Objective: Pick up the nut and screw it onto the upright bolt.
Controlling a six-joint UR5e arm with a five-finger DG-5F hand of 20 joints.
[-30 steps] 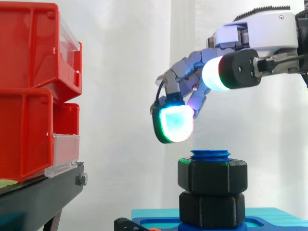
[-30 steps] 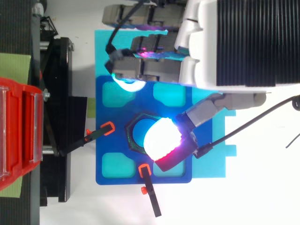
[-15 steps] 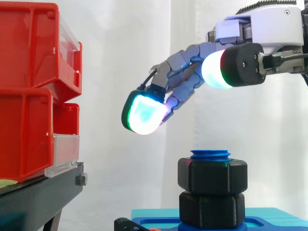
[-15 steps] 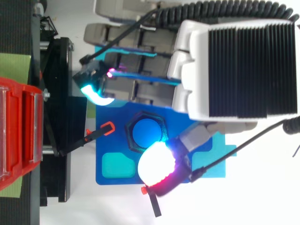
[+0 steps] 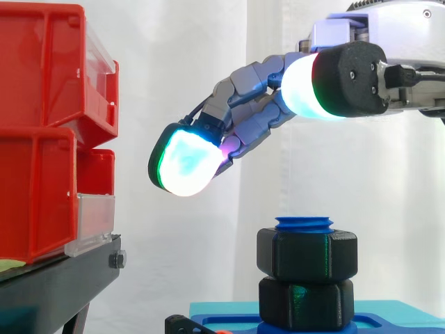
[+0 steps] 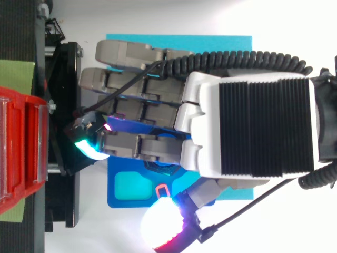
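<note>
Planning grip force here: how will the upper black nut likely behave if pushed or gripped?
The upper nut looks rigid, with flat faceted sides, so it probably won't squash or roll. It sits round the blue bolt above the lower nut, so a sideways push likely turns it rather than tips it.

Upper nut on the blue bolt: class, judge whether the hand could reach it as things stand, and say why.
Probably yes: the hand hangs open above the upper nut with open air between them, and the red bins stand off to one side.
</note>
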